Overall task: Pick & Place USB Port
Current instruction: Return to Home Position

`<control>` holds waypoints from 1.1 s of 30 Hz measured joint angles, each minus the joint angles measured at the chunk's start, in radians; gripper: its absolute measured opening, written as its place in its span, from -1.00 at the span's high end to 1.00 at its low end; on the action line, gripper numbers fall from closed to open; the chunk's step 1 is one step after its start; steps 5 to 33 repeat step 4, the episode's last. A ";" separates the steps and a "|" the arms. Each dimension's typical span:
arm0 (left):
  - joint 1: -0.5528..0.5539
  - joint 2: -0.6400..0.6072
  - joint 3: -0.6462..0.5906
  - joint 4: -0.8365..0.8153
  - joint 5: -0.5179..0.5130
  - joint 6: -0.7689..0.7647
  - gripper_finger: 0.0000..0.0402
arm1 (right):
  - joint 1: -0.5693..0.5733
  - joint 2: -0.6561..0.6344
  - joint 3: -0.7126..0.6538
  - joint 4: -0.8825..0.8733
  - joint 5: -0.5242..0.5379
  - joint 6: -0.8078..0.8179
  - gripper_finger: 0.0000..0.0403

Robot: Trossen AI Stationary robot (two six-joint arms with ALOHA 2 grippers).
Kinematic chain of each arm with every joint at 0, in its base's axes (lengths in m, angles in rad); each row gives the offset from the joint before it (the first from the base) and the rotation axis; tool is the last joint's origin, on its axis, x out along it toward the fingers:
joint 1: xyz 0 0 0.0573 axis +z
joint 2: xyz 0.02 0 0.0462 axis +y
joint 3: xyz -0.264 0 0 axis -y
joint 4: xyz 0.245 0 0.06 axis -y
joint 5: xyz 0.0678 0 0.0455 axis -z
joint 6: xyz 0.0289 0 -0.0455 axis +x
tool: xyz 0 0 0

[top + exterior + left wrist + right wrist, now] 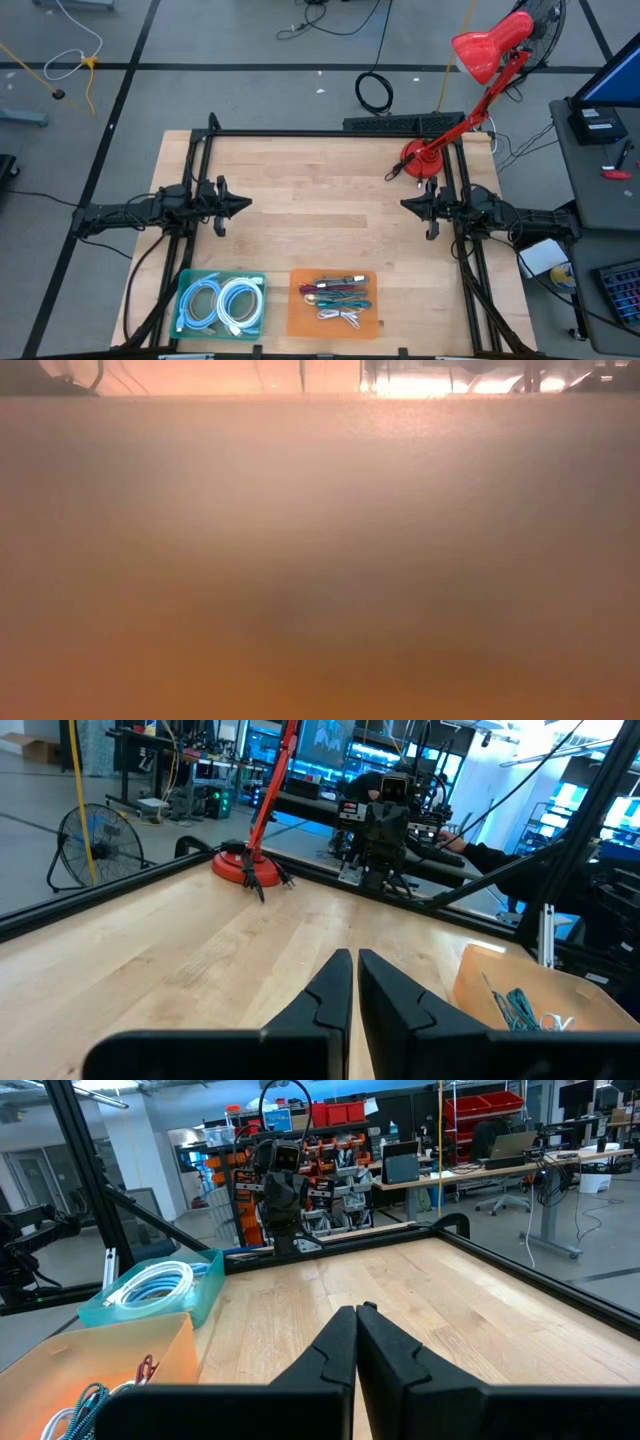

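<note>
Charger cables (335, 297) in the orange bin (300, 322), lying crosswise; blue and white cables (222, 303) coiled in the green bin (186, 282) just beside. Both bins along one desk (320, 200) edge, well apart from either arm. Left end effector (240, 205) clenched, empty, nearer green; right end effector (406, 206) likewise, nearer orange.

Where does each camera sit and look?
High view: overhead, facing down on the light wooden table, dark left arm, dark right arm.
Low view: tabletop height; an orange surface fills it, no arm.
Left wrist view: on left arm, past its shut jaws towards right arm.
Right wrist view: on right arm, past shut jaws towards left arm.
Both wrist views share the orange plastic bin.
</note>
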 joint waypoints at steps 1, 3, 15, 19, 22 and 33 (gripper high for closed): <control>0.000 0.000 0.000 0.000 0.000 0.000 0.88 | 0.000 0.000 0.000 0.000 0.000 0.000 1.00; 0.000 0.000 0.000 0.000 0.000 0.000 0.88 | 0.000 0.000 0.000 0.000 0.000 0.000 1.00; 0.000 0.000 0.000 0.000 0.000 0.000 0.88 | 0.000 0.000 0.000 0.000 0.000 0.000 1.00; 0.000 0.000 0.000 0.000 0.000 0.000 0.88 | 0.000 0.000 0.000 0.000 0.000 0.000 1.00; 0.000 0.000 0.000 0.000 0.000 0.000 0.88 | 0.000 0.000 0.000 0.000 0.000 0.000 1.00; 0.000 0.000 0.000 0.000 0.000 0.000 0.88 | 0.000 0.000 0.000 0.000 0.000 0.000 1.00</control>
